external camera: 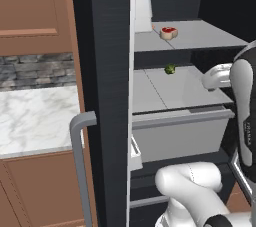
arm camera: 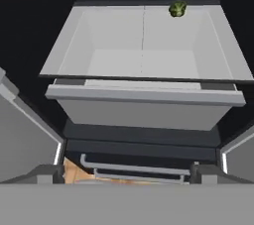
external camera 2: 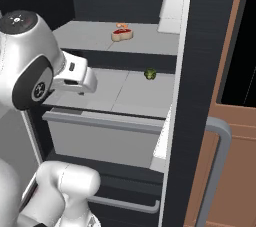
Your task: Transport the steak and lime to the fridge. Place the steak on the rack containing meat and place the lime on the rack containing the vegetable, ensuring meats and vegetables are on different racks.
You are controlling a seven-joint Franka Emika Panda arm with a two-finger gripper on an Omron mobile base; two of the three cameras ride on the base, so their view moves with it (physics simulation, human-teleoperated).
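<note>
My gripper (arm camera: 127, 179) hangs in front of the fridge, short of the shelves; I see two dark fingertips (arm camera: 49, 173) set wide apart at the bottom of the hand view, nothing between them. From the base views the hand (external camera: 216, 77) is still outside, in front of the rack containing the vegetable (external camera: 190, 91).

Count, inside the fridge (external camera: 107, 71):
- One steak (external camera: 169, 32), red with a pale rim, on the rack containing meat (external camera: 210, 36), the upper of two shelves.
- One vegetable (external camera: 170, 69), dark green and knobbly, near the back of the lower shelf, well apart from the hand.
- One grey drawer (arm camera: 144, 105) beneath the lower shelf.
- White door bins, in front of the shelves.

The fridge door stands open, its grey bar handle (external camera: 80, 161) toward me. Beyond lie a marble counter (external camera: 35, 116), a stone backsplash (external camera: 35, 71) and brown wooden cabinets (external camera: 32, 11).
</note>
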